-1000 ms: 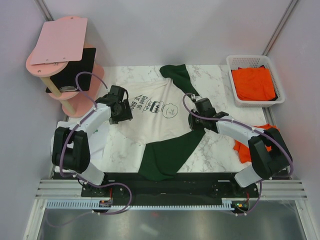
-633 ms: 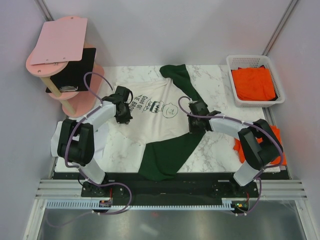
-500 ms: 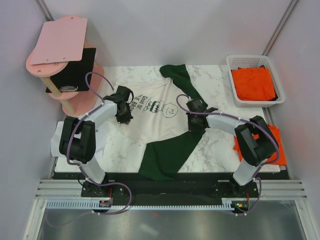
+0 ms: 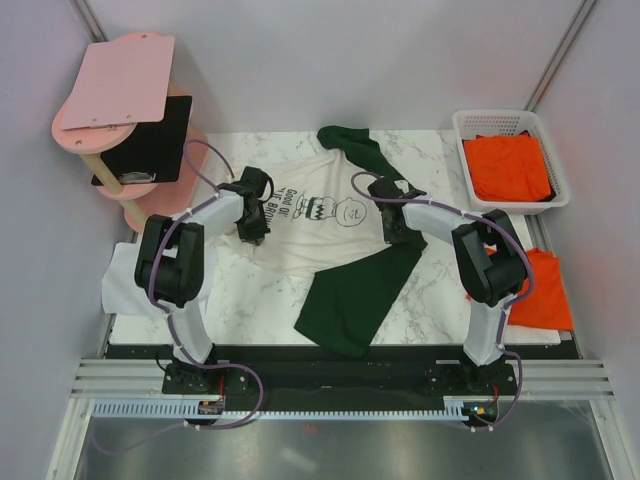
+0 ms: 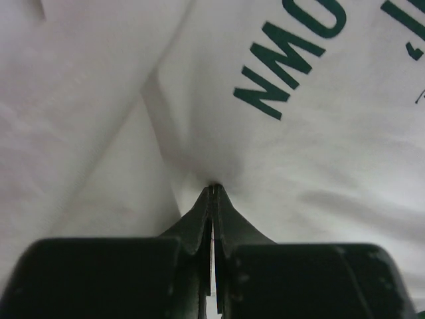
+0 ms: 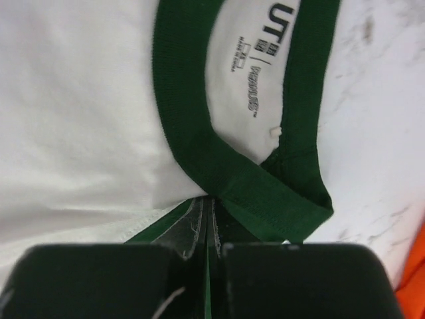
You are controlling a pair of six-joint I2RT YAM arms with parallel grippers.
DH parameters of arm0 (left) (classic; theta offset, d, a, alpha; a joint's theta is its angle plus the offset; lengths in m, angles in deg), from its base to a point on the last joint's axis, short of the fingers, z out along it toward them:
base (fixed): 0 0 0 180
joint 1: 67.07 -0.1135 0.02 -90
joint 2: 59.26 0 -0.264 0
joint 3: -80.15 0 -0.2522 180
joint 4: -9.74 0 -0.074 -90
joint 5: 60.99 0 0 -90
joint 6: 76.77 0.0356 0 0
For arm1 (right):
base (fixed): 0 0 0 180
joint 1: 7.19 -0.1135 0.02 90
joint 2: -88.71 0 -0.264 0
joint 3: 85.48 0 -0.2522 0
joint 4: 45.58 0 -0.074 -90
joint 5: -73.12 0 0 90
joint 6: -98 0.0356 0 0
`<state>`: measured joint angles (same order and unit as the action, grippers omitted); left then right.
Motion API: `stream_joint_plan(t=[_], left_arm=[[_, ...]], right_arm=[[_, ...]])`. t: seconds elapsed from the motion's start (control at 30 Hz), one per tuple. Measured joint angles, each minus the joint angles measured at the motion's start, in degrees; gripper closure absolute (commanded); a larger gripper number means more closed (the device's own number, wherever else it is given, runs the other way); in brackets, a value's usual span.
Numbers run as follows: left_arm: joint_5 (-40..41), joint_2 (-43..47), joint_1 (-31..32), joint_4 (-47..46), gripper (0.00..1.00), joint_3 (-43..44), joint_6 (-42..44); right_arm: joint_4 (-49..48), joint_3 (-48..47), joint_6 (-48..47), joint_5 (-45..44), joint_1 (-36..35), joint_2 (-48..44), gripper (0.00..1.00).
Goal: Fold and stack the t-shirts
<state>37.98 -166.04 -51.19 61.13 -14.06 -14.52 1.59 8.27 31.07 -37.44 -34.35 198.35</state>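
Note:
The cream-white t-shirt [image 4: 318,238] with dark green sleeves lies spread, print up, on the marble table [image 4: 440,290]. My left gripper [image 4: 253,232] is shut on a pinch of its cream cloth [image 5: 214,187] beside the green lettering [image 5: 292,63]. My right gripper [image 4: 393,234] is shut on the cloth at its green collar [image 6: 255,186], just under the neck label [image 6: 249,76]. One green sleeve [image 4: 350,300] trails toward the near edge. Orange t-shirts [image 4: 508,168] lie in the white basket, and another orange t-shirt [image 4: 538,292] lies at the table's right edge.
The white plastic basket [image 4: 462,150] stands at the back right. A pink two-tier stand [image 4: 105,110] with a black board sits at the back left. White paper sheets [image 4: 122,280] lie at the left edge beside the left arm.
My left gripper has closed on the cream cloth. My right gripper has moved a little back and to the right, and the shirt has shifted back and to the right with it.

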Motion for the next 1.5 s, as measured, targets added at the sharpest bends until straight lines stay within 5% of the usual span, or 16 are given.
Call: stream_joint_plan(t=[0.6,0.97,1.27,1.5], left_arm=[[0.7,1.2,0.0,1.8,0.98,-1.5,0.0],[1.9,18.2,0.3,1.5,0.98,-8.7,-0.1],[5.1,16.4,-0.7,1.7,0.98,-10.4,-2.3],[4.5,14.0,-5.3,1.9,0.9,-8.9,-2.3]], right_arm=[[5.0,-18.3,-10.7,-12.0,11.5,11.5,1.0],[1.9,-5.1,-10.6,1.9,3.1,-15.7,1.0],[1.9,11.8,-5.7,10.3,-1.5,-14.4,1.0],[4.1,13.4,-3.7,10.8,-1.5,-13.6,1.0]])
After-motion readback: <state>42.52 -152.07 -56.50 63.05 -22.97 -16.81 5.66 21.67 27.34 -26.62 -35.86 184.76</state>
